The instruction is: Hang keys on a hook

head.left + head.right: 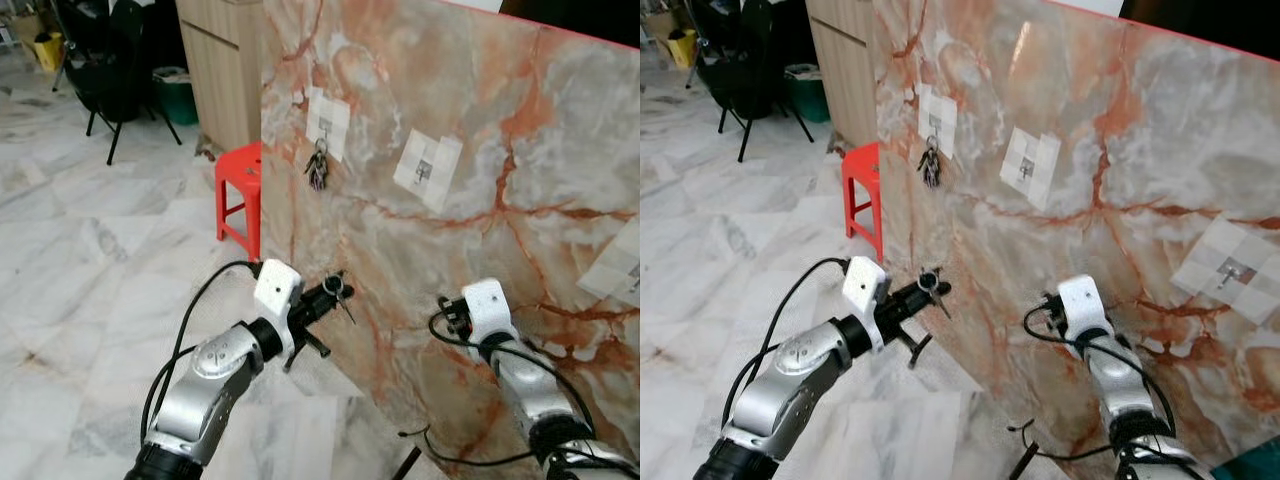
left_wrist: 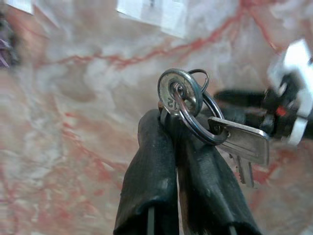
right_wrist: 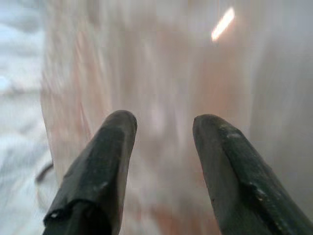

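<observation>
Both arms reached forward from the view's lower edge. Clenched in the left gripper, the keys hung by their ring from its fingertips, close to the marble panel ahead. Up and beyond that gripper, a second bunch dangled from a hook near the panel's left edge; another hook sat bare to its right. The right gripper hovered close to the panel, fingers spread and holding nothing. Left of the panel's edge lay open floor, with a red stool beside that edge.
</observation>
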{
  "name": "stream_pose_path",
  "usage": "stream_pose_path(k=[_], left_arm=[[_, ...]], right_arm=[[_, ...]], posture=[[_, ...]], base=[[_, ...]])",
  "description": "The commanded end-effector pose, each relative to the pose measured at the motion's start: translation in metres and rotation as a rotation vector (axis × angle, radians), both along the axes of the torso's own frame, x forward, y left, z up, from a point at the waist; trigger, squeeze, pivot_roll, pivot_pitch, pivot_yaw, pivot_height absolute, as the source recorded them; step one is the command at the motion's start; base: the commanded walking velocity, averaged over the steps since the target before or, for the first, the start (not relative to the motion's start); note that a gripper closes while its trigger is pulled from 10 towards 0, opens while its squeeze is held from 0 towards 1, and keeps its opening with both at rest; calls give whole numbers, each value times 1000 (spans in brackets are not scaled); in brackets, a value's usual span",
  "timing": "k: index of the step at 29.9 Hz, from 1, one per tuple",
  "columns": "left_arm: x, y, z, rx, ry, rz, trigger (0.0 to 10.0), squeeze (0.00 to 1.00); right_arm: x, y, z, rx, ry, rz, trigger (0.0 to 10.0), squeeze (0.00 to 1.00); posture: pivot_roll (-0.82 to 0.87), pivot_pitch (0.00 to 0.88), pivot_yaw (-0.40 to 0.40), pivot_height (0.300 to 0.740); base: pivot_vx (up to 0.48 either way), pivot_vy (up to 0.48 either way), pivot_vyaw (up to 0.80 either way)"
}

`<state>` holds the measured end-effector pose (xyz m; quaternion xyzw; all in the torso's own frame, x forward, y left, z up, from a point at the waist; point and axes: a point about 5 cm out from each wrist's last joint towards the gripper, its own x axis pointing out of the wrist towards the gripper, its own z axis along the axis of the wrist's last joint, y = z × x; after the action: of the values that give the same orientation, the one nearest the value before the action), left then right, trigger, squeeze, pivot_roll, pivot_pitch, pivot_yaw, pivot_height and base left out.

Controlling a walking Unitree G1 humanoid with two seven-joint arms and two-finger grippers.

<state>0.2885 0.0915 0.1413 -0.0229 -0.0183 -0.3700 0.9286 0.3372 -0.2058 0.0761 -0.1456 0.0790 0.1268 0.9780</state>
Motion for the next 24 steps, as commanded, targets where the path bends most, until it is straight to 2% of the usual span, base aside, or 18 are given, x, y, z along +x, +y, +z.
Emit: stream_pose_path(k=[1,5,8,10,11,12,15,18,20,24], left_arm=[[5,2,6,3,-41,42,10000,0],[9,5,9,-20,-62,97,10000,0],[11,7,11,-21,-79,122,10000,0],[13,10,14,-33,-94,155,10000,0],[13,10,14,-33,-94,155,10000,0],[15,14,18,-61,-108,188,10000,0],[16,17,21,-96,-113,202,10000,0],[16,13,20,-97,-109,165,10000,0],[12,5,20,-114,-102,109,10000,0],[9,0,20,-119,-95,76,10000,0]], right_arm=[[4,6,13,-6,-56,66,10000,1000],[5,21,29,-53,-128,203,10000,1000],[3,20,33,-113,-146,226,10000,1000],[1,14,33,-209,-156,214,10000,1000],[1,14,33,-209,-156,214,10000,1000],[-2,2,33,-252,-153,145,10000,0],[-9,-8,34,-278,-154,100,10000,0],[-16,-4,35,-252,-148,133,10000,0],[-24,9,39,-139,-146,200,10000,0],[-30,20,41,-71,-134,285,10000,0]], posture=[[109,0,-112,740],[110,0,-114,740],[109,0,-115,740],[112,0,-115,740],[112,0,-115,740],[112,0,-112,740],[106,0,-107,740],[95,0,-99,740],[91,0,-94,740],[86,0,-90,740]], base=[[0,0,0],[0,0,0],[0,0,0],[0,0,0],[0,0,0],[0,0,0],[0,0,0],[0,0,0],[0,0,0],[0,0,0]])
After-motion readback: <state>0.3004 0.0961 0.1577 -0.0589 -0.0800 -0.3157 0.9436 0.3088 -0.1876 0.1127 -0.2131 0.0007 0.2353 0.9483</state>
